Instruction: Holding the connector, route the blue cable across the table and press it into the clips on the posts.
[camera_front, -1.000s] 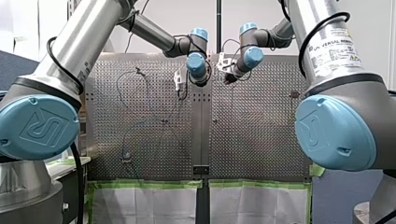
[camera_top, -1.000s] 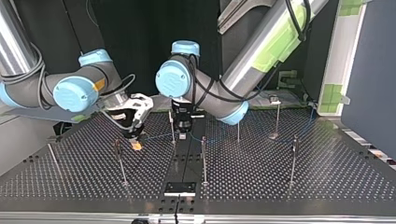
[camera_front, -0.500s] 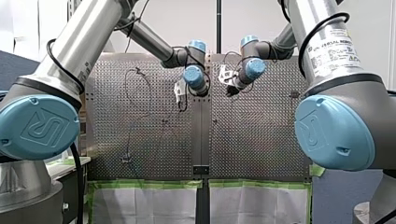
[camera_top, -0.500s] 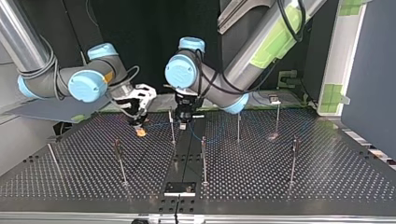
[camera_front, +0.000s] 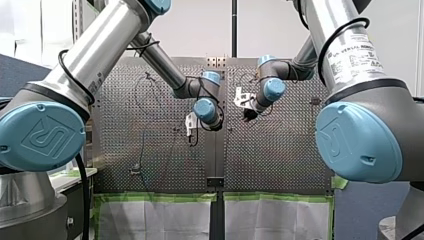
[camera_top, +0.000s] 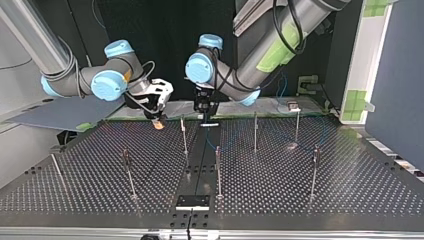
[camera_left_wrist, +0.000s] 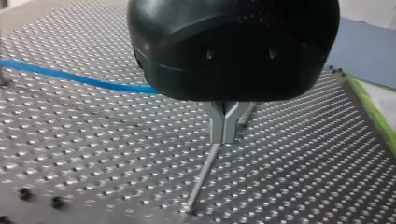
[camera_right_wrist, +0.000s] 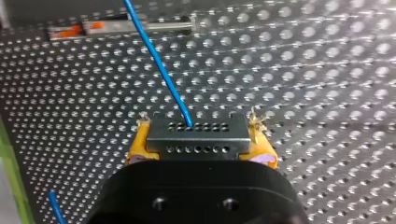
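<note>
In the right wrist view my right gripper (camera_right_wrist: 198, 140) is shut on the dark grey connector (camera_right_wrist: 197, 133), with its yellow pads on both sides. The blue cable (camera_right_wrist: 156, 60) leaves the connector and runs ahead over the perforated table. In the top view this gripper (camera_top: 159, 122) hangs at the back, left of the middle, and my left gripper (camera_top: 205, 119) is close beside it. The left gripper's metal fingers (camera_left_wrist: 219, 123) are shut with nothing between them, above a thin post (camera_left_wrist: 201, 177). A stretch of blue cable (camera_left_wrist: 70, 77) lies beside them.
Several thin posts stand on the table, among them one near the middle (camera_top: 218, 170), one at the left (camera_top: 127, 172) and one at the right (camera_top: 315, 170). A black plate (camera_top: 192, 201) lies at the near edge. Another post (camera_right_wrist: 135, 25) lies ahead of the connector.
Both grippers have moved toward the back of the table in the top view, lower in the front view. The right one carried the connector along, and the cable shifted with it.
</note>
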